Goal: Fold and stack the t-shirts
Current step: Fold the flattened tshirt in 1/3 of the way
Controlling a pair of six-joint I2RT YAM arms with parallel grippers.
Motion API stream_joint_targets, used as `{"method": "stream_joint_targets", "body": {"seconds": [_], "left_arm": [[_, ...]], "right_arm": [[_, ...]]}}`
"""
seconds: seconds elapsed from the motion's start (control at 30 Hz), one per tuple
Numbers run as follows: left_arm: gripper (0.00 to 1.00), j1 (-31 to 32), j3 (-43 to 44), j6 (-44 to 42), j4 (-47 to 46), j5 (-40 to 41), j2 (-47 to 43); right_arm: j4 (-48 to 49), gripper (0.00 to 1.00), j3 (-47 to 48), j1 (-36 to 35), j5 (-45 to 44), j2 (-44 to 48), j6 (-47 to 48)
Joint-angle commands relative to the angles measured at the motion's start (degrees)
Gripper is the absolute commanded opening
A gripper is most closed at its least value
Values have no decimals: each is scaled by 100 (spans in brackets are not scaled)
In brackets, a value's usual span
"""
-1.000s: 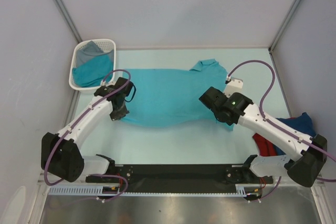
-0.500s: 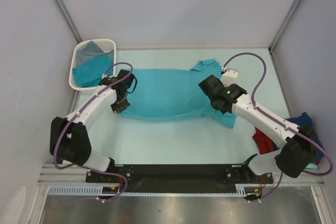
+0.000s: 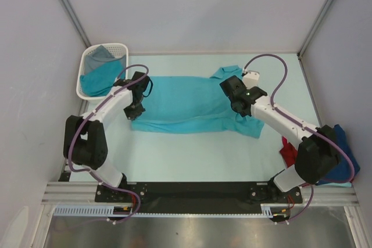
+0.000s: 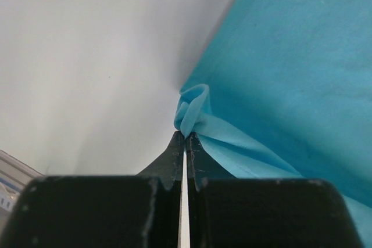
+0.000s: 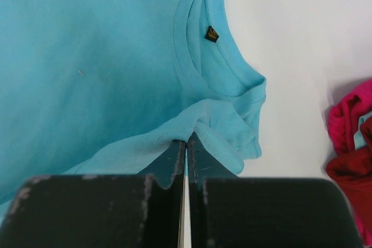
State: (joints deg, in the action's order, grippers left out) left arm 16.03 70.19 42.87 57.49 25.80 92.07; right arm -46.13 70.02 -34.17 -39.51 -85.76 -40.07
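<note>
A teal t-shirt [image 3: 186, 103] lies spread across the middle of the table, its near long edge lifted and folded back over the body. My left gripper [image 3: 135, 108] is shut on the shirt's left hem corner [image 4: 192, 117]. My right gripper [image 3: 237, 100] is shut on a fold of the same shirt [image 5: 192, 126] near the sleeve and collar, whose label [image 5: 211, 33] shows in the right wrist view. More t-shirts, red [image 3: 289, 155] and navy blue [image 3: 343, 149], lie heaped at the table's right edge behind the right arm.
A white slotted basket [image 3: 87, 88] stands at the back left holding teal and grey cloth [image 3: 100, 74]. Grey walls close the table at the back and both sides. A black rail [image 3: 197, 193] runs along the near edge.
Both grippers have moved away from the near edge toward the back, carrying the shirt's near edge over its body. The visible shirt has become narrower front to back.
</note>
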Motion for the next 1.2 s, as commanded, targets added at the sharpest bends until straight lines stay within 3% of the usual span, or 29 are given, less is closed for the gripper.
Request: {"method": "stream_joint_targets", "body": {"seconds": [0.0,0.83,1.17], "left_arm": [[0,-144,284,-104,-125,136,197],[0,-179,381,-130,-344,188,988],[0,-188,873,-174,-256,250,1199]], "right_arm": [[376,0,275,156,13,-169,219],[658,0,108,385,286,-750,281],[693,0,249,499,321,-890,334]]}}
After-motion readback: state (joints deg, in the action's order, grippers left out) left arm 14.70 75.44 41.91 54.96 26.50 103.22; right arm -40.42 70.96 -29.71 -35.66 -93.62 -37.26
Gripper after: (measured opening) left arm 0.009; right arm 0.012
